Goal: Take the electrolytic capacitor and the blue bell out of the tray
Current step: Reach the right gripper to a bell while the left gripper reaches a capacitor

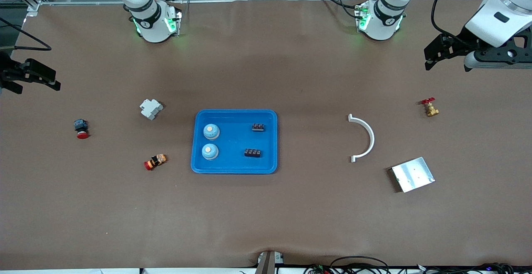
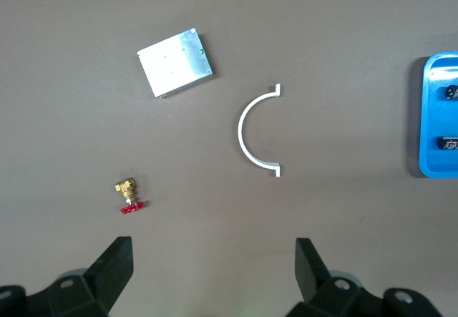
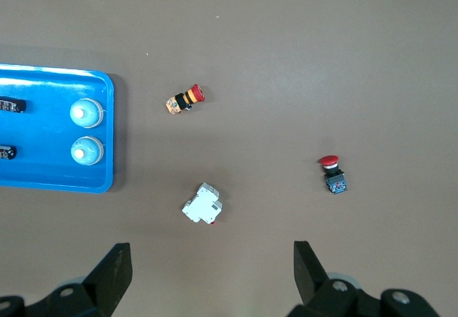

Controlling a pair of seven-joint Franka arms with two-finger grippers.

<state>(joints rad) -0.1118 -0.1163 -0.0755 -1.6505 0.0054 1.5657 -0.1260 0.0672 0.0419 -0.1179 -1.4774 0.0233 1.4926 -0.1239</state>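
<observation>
you are looking at a blue tray (image 1: 234, 168) sitting at the middle of the table (image 1: 266, 215). inside it two bells (image 1: 211, 131) with pale blue domes are lying toward the right arm's end, one nearer the front camera than the other. two small dark capacitors (image 1: 258, 127), which are possibly terminal-style parts since the view is poor, are lying in the tray toward the left arm's end, at about three o'clock from the bells in the front view.

your left end effector (image 2: 213, 260) is hanging above the left arm's end of the table, fingers spread wide and gripping nothing. a brass valve (image 1: 430, 108) with a red handle is lying below it, at about seven o'clock from it in the front view. a white curved clip (image 1: 365, 138) is lying between that valve and the tray, and a silver metal plate is lying nearer the front camera than the valve.

your right end effector (image 3: 212, 260) is hanging above the right arm's end of the table, fingers also wide apart and empty. a red push button (image 1: 81, 128), a white breaker (image 1: 151, 108) and a red-capped orange switch (image 1: 155, 161) are lying on the table there, all apart from the tray.
</observation>
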